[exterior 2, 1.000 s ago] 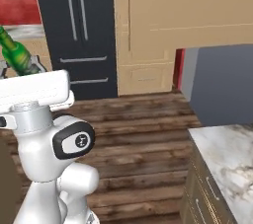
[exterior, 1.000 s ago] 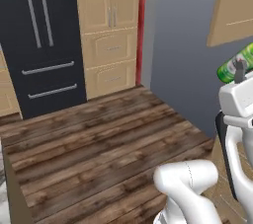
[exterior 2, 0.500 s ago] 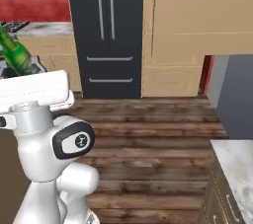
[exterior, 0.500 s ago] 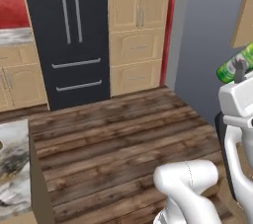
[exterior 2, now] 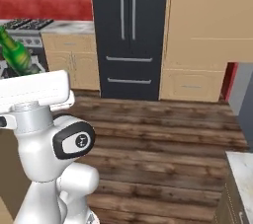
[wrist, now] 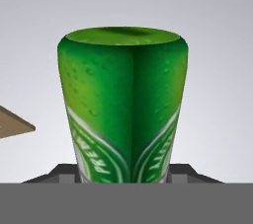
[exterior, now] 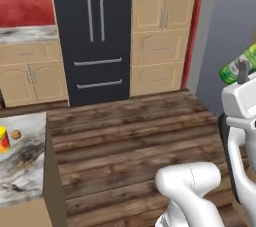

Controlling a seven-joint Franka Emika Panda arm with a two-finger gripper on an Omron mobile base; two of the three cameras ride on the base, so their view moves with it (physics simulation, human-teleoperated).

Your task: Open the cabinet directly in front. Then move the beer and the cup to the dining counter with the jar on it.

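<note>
My gripper [wrist: 123, 174] is shut on the beer [wrist: 123, 104], a green bottle with a white-lettered label that stands between the two dark fingertips [wrist: 62, 171]. In the left base view the beer [exterior: 234, 67] sticks up and to the right from the gripper [exterior: 242, 75], at the right edge. In the right base view the beer [exterior 2: 15, 53] leans up and to the left above the gripper [exterior 2: 28, 68]. A small yellow and red thing, seemingly the cup [exterior: 4, 139], stands on a marble top [exterior: 22, 171] at the far left. The cabinet's open door shows at the upper right of the right base view, and the jar is out of view.
A black fridge [exterior: 92, 36] stands straight ahead between tan drawer cabinets [exterior: 160, 46] and a red wall. Dark wood floor [exterior: 130, 136] lies in front of me. A small brown thing [exterior: 16, 134] lies by the yellow one. Another marble-topped cabinet corner [exterior 2: 241, 178] is at the lower right.
The whole picture has slid to the right as the base turned. The marble top at the left has come into view. The beer stays held in the gripper.
</note>
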